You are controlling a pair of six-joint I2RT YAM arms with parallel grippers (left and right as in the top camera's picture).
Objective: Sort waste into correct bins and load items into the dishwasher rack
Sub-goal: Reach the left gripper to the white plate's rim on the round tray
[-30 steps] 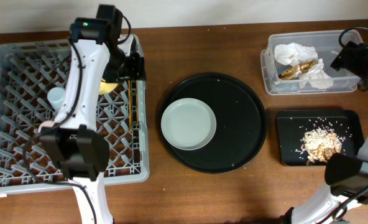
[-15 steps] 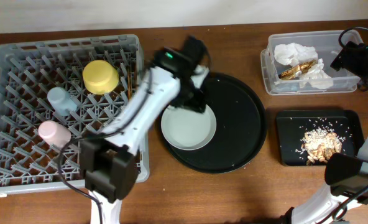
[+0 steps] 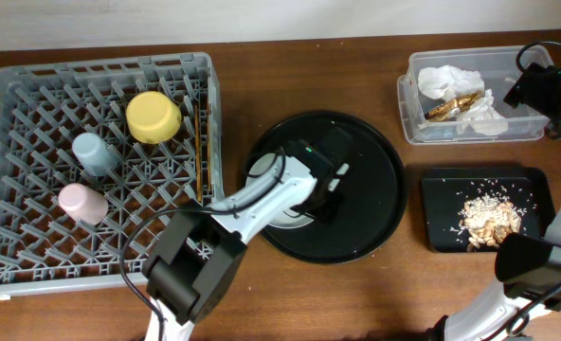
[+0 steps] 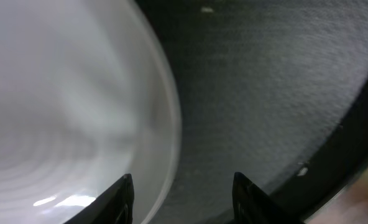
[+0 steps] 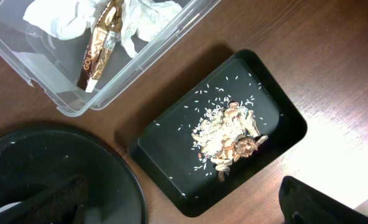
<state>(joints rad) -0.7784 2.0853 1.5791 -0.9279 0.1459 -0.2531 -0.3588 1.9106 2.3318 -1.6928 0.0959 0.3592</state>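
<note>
The pale white-green plate (image 3: 262, 170) lies on the large round black tray, mostly hidden under my left arm. My left gripper (image 3: 330, 185) is open, and in the left wrist view (image 4: 183, 186) its fingers straddle the plate's rim (image 4: 78, 112). The grey dishwasher rack (image 3: 15, 256) holds the yellow bowl (image 3: 153, 116), blue cup (image 3: 93, 152), pink cup (image 3: 80, 202) and chopsticks (image 3: 200, 152). The clear tub (image 3: 413, 114) holds napkins (image 3: 451, 78) and the gold wrapper (image 3: 451, 106). The flat black tray (image 3: 442, 237) holds food scraps (image 3: 489, 216). My right gripper (image 3: 536, 90) is open and empty.
The large round black tray (image 3: 375, 189) sits between the rack and the bins. The right wrist view looks down on the tub (image 5: 47, 93), the flat black tray (image 5: 165, 162) and brown table between them. My right arm's base stands at the lower right.
My left arm has swung from the rack's back, over the yellow bowl, rightward to the round tray and down onto the plate. The right arm has not moved.
</note>
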